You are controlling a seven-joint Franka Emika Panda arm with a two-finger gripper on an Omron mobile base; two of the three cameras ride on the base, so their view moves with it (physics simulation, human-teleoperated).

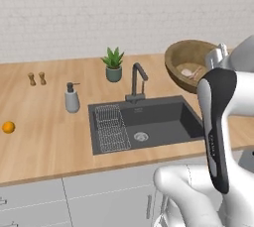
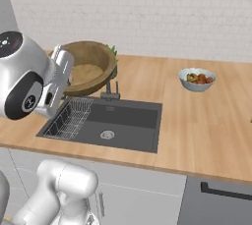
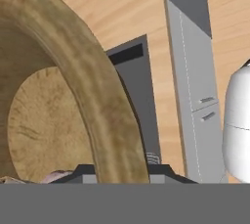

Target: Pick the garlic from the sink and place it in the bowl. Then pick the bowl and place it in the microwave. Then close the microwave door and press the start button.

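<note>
Gripping the rim of the wide, round, shallow brown wooden bowl [image 3: 110, 115], the two-finger gripper [image 1: 218, 55] stands narrowed on its wall, one finger each side, and carries it tilted above the wooden counter [image 1: 44, 122] beside the dark grey rectangular sink [image 1: 163, 119]. The bowl looks stiff, light and smooth, so the rim is the sensible hold. Inside lies the small whitish-tan garlic [image 1: 187, 72], likely to roll.

The wide brown wooden bowl [image 2: 91, 67] hangs tilted above the light wood bench [image 2: 206, 130], its rim beside the white arm's gripper [image 2: 63, 69]. Below lies the dark grey rectangular sink [image 2: 125, 121] with its wire rack [image 2: 71, 116]. A small pale bowl of fruit [image 2: 197, 79] sits well apart.
</note>
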